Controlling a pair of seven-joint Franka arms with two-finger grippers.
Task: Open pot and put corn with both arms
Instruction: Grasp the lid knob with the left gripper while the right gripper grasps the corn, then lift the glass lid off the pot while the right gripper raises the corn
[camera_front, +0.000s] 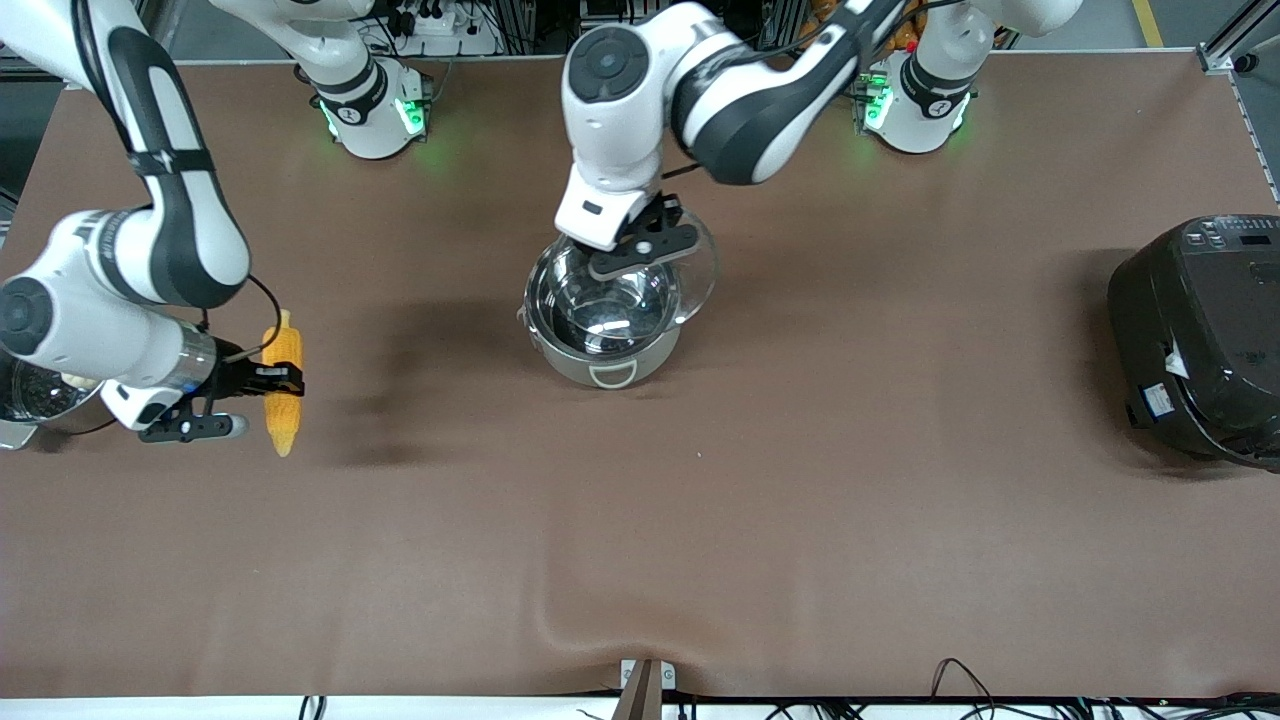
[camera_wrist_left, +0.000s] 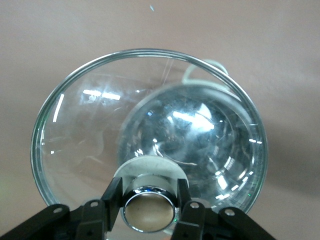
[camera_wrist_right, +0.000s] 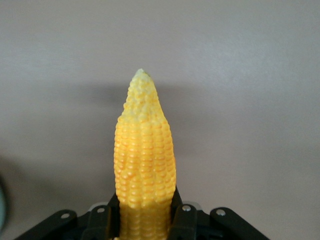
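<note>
Overhead, the left gripper (camera_front: 640, 243) clamps the chrome-rimmed knob (camera_wrist_left: 148, 211) of the glass lid (camera_front: 690, 262), held tilted above the uncovered stainless-steel pot (camera_front: 605, 330) at mid-table. Toward the right arm's end, the right gripper (camera_front: 270, 378) squeezes the corn cob (camera_front: 282, 383) above the brown table (camera_front: 800, 500), beside a steel steamer pot (camera_front: 30, 395)

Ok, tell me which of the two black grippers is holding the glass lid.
The left gripper, over the round shiny steel pot, grips the clear glass lid by its knob; the right gripper holds the yellow corn cob.
</note>
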